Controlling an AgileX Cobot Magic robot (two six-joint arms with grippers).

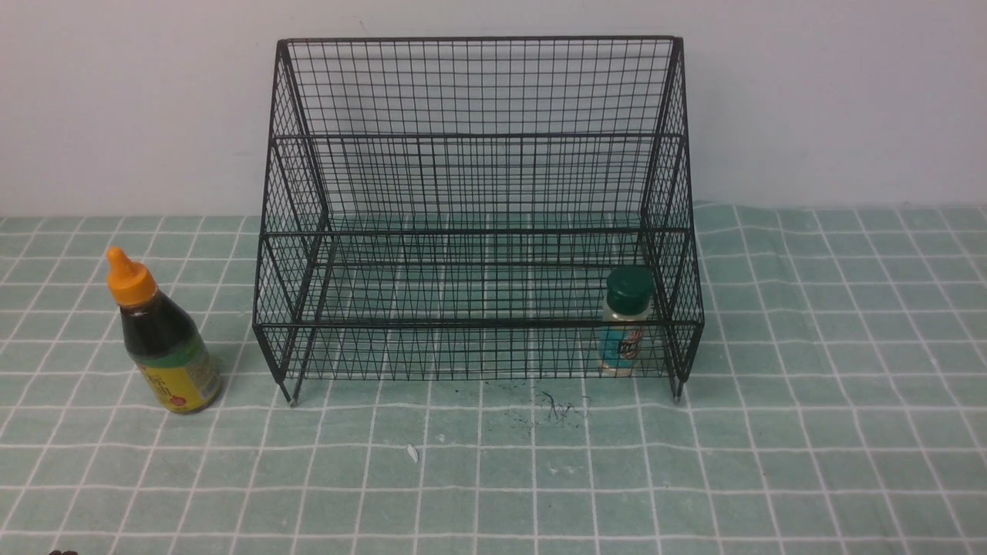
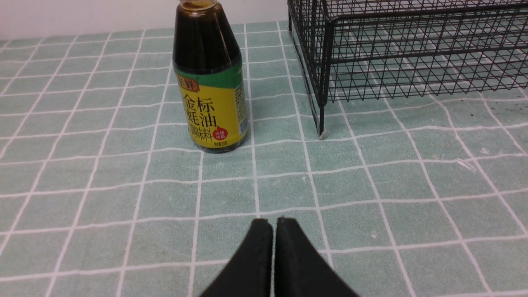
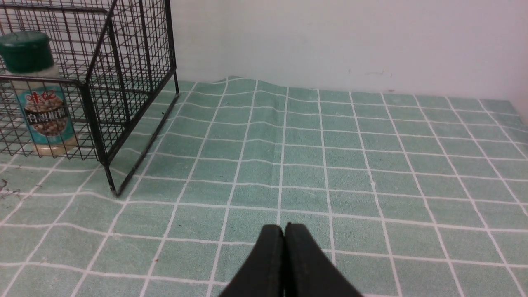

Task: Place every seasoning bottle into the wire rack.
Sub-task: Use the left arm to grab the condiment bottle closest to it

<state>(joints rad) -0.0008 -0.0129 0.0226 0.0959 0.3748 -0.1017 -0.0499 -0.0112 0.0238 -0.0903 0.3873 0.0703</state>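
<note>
The black wire rack (image 1: 478, 139) stands mid-table against the wall, also seen in the left wrist view (image 2: 371, 24) and the right wrist view (image 3: 123, 62). A small clear shaker (image 1: 626, 322) with a dark green lid and teal label stands upright inside its lowest tier at the right end (image 3: 41, 95). The dark-sauce bottle (image 1: 160, 335) with orange cap and yellow-green label stands upright on the cloth left of the rack (image 2: 209, 82). My left gripper (image 2: 274, 220) is shut and empty, well short of that bottle. My right gripper (image 3: 284, 226) is shut and empty, off to the rack's right.
A green checked tablecloth (image 1: 771, 432) covers the table, with a ripple near the back right (image 3: 247, 86). A white wall (image 1: 116, 92) runs close behind the rack. Dark scribble marks (image 1: 559, 408) and a small white scrap (image 1: 412, 453) lie in front of the rack.
</note>
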